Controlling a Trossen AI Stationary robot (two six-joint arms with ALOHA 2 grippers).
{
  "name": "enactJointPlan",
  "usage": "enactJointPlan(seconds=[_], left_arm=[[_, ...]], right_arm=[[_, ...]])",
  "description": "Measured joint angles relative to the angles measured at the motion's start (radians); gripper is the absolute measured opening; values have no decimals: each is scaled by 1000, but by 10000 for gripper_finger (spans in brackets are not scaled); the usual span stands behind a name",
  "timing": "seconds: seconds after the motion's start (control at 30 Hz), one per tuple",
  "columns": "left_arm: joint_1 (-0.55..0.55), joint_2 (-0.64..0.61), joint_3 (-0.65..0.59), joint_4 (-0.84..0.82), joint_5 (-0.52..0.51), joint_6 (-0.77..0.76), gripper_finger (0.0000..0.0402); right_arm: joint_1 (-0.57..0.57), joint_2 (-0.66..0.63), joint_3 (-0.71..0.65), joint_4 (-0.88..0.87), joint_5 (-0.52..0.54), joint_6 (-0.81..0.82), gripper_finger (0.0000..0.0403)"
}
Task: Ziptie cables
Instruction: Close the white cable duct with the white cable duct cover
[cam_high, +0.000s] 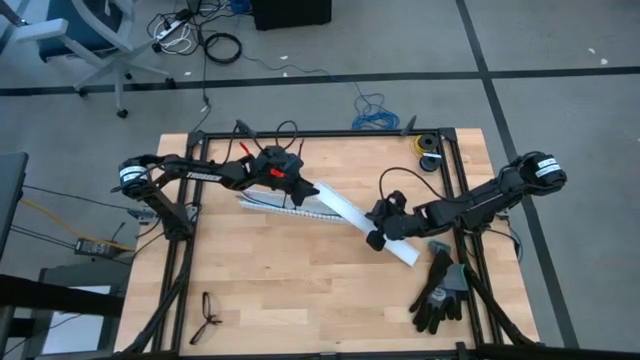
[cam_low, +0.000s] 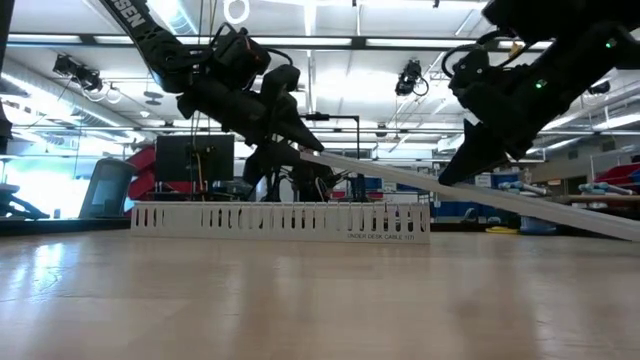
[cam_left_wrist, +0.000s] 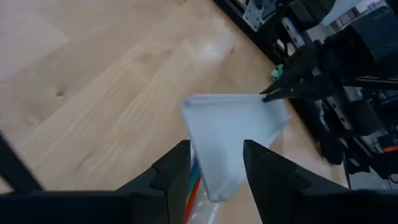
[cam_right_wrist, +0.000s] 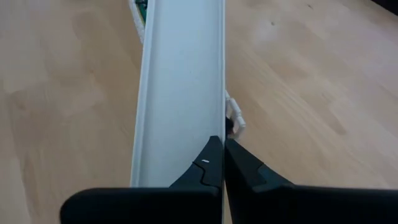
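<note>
A long white channel cover slants across the table's middle, its left end higher in the low view. My left gripper is part open around that left end, and my right gripper is shut on it nearer the right end. A white slotted channel lies flat on the table below the left gripper. Of the cables, coloured wires, red, green and blue, show just under the cover between the left fingers; the rest is hidden. My left gripper has the cover's left end between its two fingers, one on each long side. The fingers run along the cover, slanting down from the table's left. That end is lifted clear of the slotted channel. My right gripper pinches one long edge of the cover between its shut fingertips. It comes slanting down from the table's right, pointing along the strip. The cover is held off the table here.
A pair of black gloves lies near the table's front right corner. Dark glasses lie at the front left. A yellow roll sits at the back right by the black table frame. Bare wood lies in front of the cover.
</note>
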Motion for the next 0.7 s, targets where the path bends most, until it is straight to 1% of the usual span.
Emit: enactJointPlan(seconds=[0.17,0.33,0.4,0.47,0.6,0.63,0.7], left_arm=[[0,0,0,5,0,6,157],[0,0,0,3,-1,29,149],[0,0,0,2,-2,31,130],[0,0,0,1,-2,45,102],[0,0,0,-2,9,136,23],[0,0,0,-1,13,147,16],[0,0,0,0,17,202,14]], right_arm=[[-13,0,0,27,-32,-40,0],[-14,0,0,31,-31,-50,0],[-14,0,0,33,-31,-51,0],[-14,0,0,33,-31,-51,0],[-14,-1,-1,34,-30,-52,0],[-14,-1,-2,33,-30,-52,0],[-14,-1,-2,32,-29,-47,2]])
